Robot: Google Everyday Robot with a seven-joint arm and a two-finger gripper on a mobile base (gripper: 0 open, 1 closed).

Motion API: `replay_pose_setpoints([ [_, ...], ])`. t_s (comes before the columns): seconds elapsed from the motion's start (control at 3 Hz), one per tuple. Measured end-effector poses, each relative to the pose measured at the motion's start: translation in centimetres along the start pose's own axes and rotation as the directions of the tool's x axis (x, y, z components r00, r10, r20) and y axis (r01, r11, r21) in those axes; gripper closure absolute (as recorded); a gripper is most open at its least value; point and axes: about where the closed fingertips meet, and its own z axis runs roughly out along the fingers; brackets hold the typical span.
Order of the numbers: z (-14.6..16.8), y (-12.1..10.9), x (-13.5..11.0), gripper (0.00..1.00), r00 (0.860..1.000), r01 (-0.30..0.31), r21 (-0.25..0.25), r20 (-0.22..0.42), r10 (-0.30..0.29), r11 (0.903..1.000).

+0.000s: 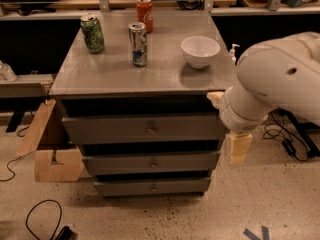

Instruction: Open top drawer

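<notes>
The top drawer point(142, 129) is the widest of three grey drawers in the cabinet, with a small round metal knob point(150, 129) at the middle of its flat front. Its front stands about flush under the cabinet top. My gripper point(239, 148) hangs cream-coloured below my large white arm point(280, 81), just off the cabinet's right side, level with the gap between the top and middle drawers. It is to the right of the knob and holds nothing that I can see.
On the cabinet top point(100, 76) stand a green can point(92, 33), a silver-blue can point(137, 44), a red can point(144, 14) and a white bowl point(200, 50). A cardboard piece point(50, 149) leans at the cabinet's left. Cables point(287, 139) lie on the floor at right.
</notes>
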Motion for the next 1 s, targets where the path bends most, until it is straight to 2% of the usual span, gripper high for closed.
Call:
replay_pose_setpoints([
  [0.67, 5.2, 0.1, 0.7, 0.0, 0.999, -0.028, -0.052, -0.021, 0.027, 0.9983],
  [1.0, 7.3, -0.5, 0.7, 0.0, 1.0, -0.021, -0.062, -0.019, 0.02, 0.9978],
])
